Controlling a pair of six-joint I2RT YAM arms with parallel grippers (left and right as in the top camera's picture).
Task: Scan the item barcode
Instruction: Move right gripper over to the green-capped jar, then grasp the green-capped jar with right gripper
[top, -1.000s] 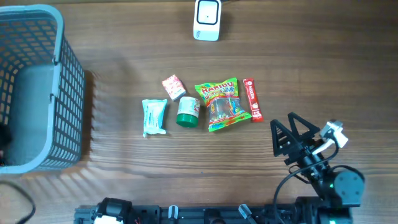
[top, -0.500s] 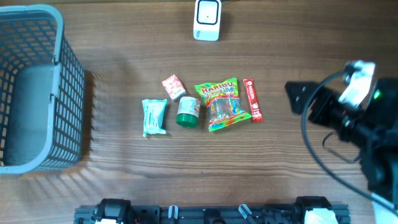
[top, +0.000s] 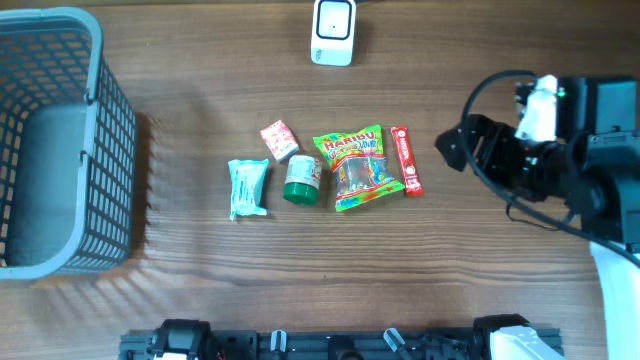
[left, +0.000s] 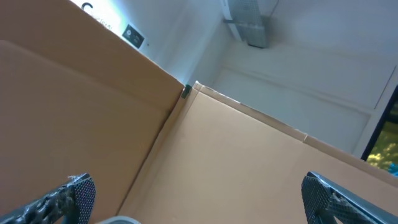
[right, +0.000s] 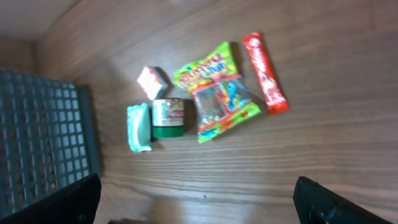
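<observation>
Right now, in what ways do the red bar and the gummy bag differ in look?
The red bar is long and narrow; the gummy bag is far wider. The bar is mostly red; the bag is mostly green with a clear window. Both lie flat on the table, side by side.

Basket (top: 112, 150) cut off by left edge. Right arm (top: 600, 180) cut off at right edge. Left fingers (left: 71, 196): only tips show. Pink pack (top: 279, 139): print too small to read.
</observation>
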